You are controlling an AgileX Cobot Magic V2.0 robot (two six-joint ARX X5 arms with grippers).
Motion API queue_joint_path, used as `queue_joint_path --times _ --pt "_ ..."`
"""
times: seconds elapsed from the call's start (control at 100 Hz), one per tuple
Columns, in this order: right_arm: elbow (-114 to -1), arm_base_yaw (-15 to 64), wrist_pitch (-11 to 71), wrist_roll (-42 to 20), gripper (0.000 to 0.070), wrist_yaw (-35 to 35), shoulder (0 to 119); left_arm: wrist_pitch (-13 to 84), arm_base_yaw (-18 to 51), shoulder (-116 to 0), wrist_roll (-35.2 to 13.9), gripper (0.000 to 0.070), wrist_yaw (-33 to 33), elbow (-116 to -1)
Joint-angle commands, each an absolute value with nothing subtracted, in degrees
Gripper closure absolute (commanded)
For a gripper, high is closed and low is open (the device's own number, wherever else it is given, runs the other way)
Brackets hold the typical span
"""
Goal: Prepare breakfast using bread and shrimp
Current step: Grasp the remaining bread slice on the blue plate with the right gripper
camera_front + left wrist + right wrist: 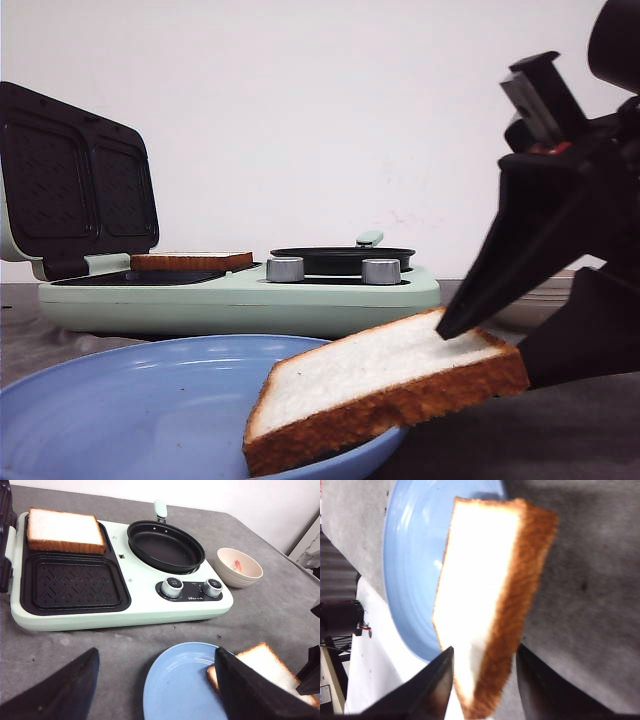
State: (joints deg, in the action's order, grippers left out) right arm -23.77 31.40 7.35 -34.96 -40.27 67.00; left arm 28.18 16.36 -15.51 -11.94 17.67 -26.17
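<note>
**Second slice gripped at its corner, half off the plate**

I have the right claw clamped on one corner of a bread slice, one finger above the white face and the other below it. The right wrist view confirms this: both fingers press the slice's broad faces from either side, crust between them. I take it by the corner because that part overhangs the blue plate, so the lower finger can get beneath it. The slice is tilted, its far end low over the plate; I cannot tell whether that end touches.

The other bread slice already lies flat in the rear well of the green breakfast cooker, whose lid stands open. The front well just beside it is bare, so I judge that is where the slice I hold belongs.

The left claw hangs over the table with its fingers wide apart, holding nothing. It looks parked, clear of the right arm's route to the cooker.

The shrimp shows only as a small orange bit in the beige bowl, which stands just beside the cooker's knobs and near the black frying pan. I judge the pan is its likely destination.

A corner hold on soft bread risks sagging or tearing, so I would lift slowly.
</note>
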Motion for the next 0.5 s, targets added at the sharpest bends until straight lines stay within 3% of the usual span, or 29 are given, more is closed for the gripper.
queue_joint_path --times 0.0,0.14,0.19,0.22,0.24,0.49 --pt "-24.4 32.5 5.6 -37.0 0.0461 -40.1 68.4 27.9 16.5 -15.6 -11.0 0.0310 17.4 -26.2" --pt "-24.4 33.8 4.1 -38.1 0.0473 -39.9 69.8 27.9 16.5 -15.6 -11.0 0.0310 17.4 -26.2" --pt "-24.4 34.2 4.1 -38.2 0.0568 -39.4 69.8 27.9 16.5 -15.6 -11.0 0.0310 17.4 -26.2" --pt "-24.4 34.5 4.1 -38.2 0.0680 -38.8 69.8 27.9 16.5 -15.6 -11.0 0.0310 17.4 -26.2" --pt "-24.4 34.6 4.1 -38.2 0.0700 -38.6 69.8 27.9 16.5 -15.6 -11.0 0.0310 17.4 -26.2" --pt "-24.4 34.8 3.4 -38.4 0.0700 -38.4 68.8 27.9 16.5 -15.6 -11.0 0.0310 17.4 -26.2"
